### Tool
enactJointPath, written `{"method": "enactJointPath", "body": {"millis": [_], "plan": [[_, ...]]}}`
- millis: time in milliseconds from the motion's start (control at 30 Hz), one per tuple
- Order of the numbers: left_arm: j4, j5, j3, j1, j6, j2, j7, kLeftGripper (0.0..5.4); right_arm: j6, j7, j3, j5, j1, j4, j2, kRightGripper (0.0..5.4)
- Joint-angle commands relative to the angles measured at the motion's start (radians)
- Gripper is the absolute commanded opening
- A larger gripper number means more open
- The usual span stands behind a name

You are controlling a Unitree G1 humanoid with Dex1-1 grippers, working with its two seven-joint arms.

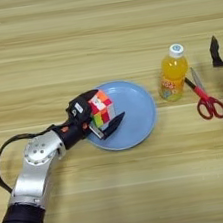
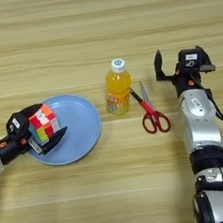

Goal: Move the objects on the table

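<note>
Nearest to the robot, the left gripper (image 1: pixel 105 115) reaches in from the lower left. Its two black fingers are spread around the puzzle cube (image 1: pixel 101 109), one finger above it and one below. The cube is over the left part of the light-blue plate (image 1: pixel 133 111). I cannot tell if the cube already rests on the plate or hangs just above it. So I cannot judge whether the gripper is about to close on the cube or to let go of it.

A little farther, to the right of the plate, the orange-juice bottle (image 2: pixel 116 88) stands upright on the table (image 1: pixel 97 35), near the plate rim but apart from it. Just beside the bottle lie the red-handled scissors (image 2: pixel 152 111), blades pointing away from the robot. Neither is held by any gripper, so these two seem not handled yet. I see a pen with a black cap by the scissors' blades.

Farther still, on the right side, the right gripper (image 2: pixel 177 65) hovers beyond the scissors with its fingers spread apart and nothing between them. It looks idle or waiting for its turn.
</note>
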Motion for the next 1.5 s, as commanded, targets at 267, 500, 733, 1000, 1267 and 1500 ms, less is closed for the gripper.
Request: {"method": "enactJointPath", "body": {"millis": [267,500,733,1000,1267,1500], "plan": [[0.064,0.009,0.016,-0.027,-0.013,-0.011,0.024,5.40,0.008,0.011,0.009,0.008,-0.016,0.001,0.012,5.39],[0.075,0.002,0.027,-0.040,-0.026,-0.020,0.026,5.40,0.011,0.017,0.013,0.010,-0.015,0.002,0.014,5.39],[0.068,-0.004,0.042,-0.046,-0.027,-0.026,0.033,5.40,0.014,0.023,0.012,0.010,-0.017,0.004,0.015,5.39],[0.044,-0.010,0.083,-0.052,-0.028,-0.019,0.057,5.40,0.017,0.023,0.017,0.008,-0.017,0.002,0.018,5.39],[0.044,0.002,0.092,-0.052,-0.031,-0.013,0.063,5.40,0.016,0.025,0.020,0.009,-0.017,-0.001,0.021,5.39],[0.053,0.004,0.085,-0.051,-0.030,-0.019,0.057,5.40,0.019,0.027,0.018,0.015,-0.018,-0.001,0.024,5.39]]}}
